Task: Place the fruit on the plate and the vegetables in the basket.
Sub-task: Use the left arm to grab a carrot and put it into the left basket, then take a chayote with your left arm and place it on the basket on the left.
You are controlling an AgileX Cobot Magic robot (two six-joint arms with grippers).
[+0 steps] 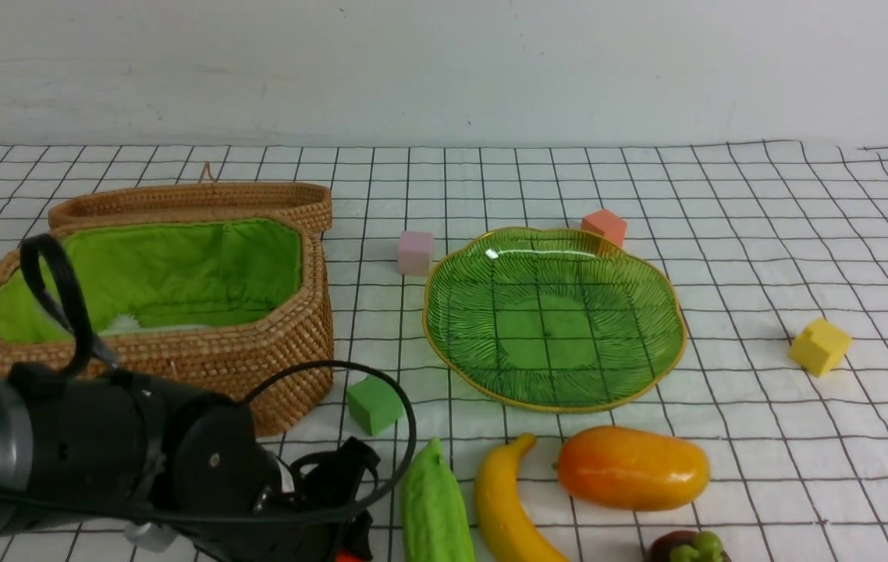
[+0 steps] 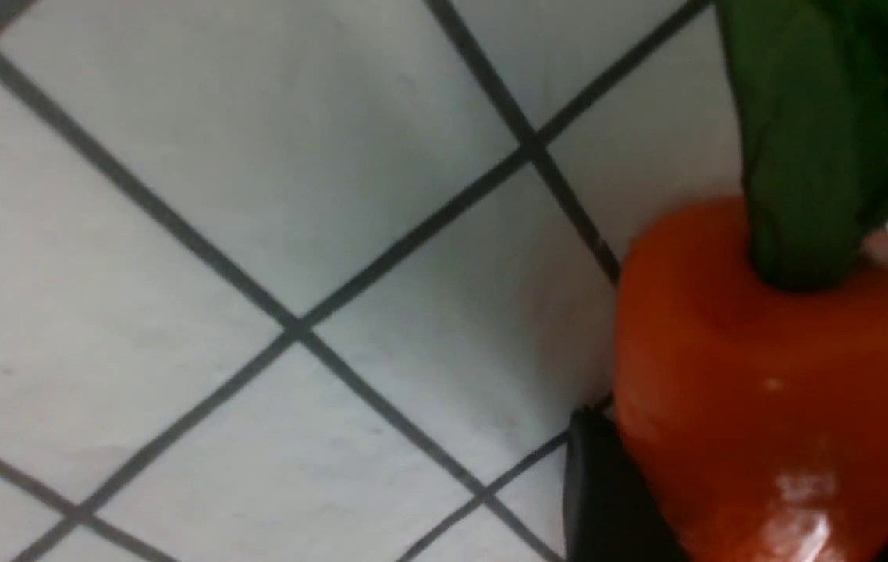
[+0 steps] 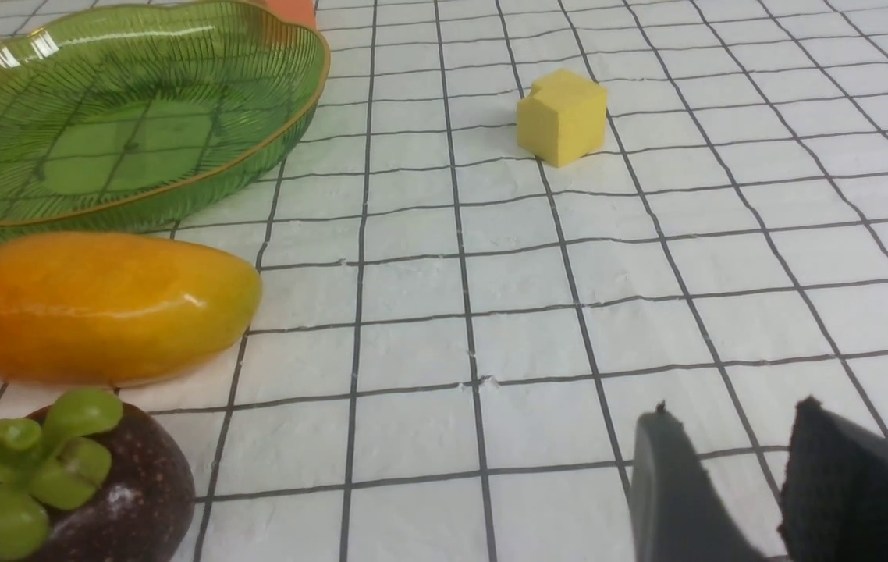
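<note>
Carrot (image 2: 772, 375), thick end pinched by left claw (image 2: 764, 507) on the near tabletop (image 2: 257, 195), long axis running out ahead of the claw, leaves foremost; open basket (image 1: 288, 351) sits just beyond, slightly left.

Woven wicker basket (image 1: 288, 367), rough; green cloth lining (image 1: 179, 265), matt; ribbed glass plate (image 1: 553, 320), glossy; smooth plastic carrot (image 2: 764, 421), shiny; foam cube (image 3: 562, 115), matt.

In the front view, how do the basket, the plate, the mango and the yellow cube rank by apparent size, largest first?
1. basket
2. plate
3. mango
4. yellow cube
The mango lies nearer the camera than the cube, but the difference looks clear anyway.
</note>
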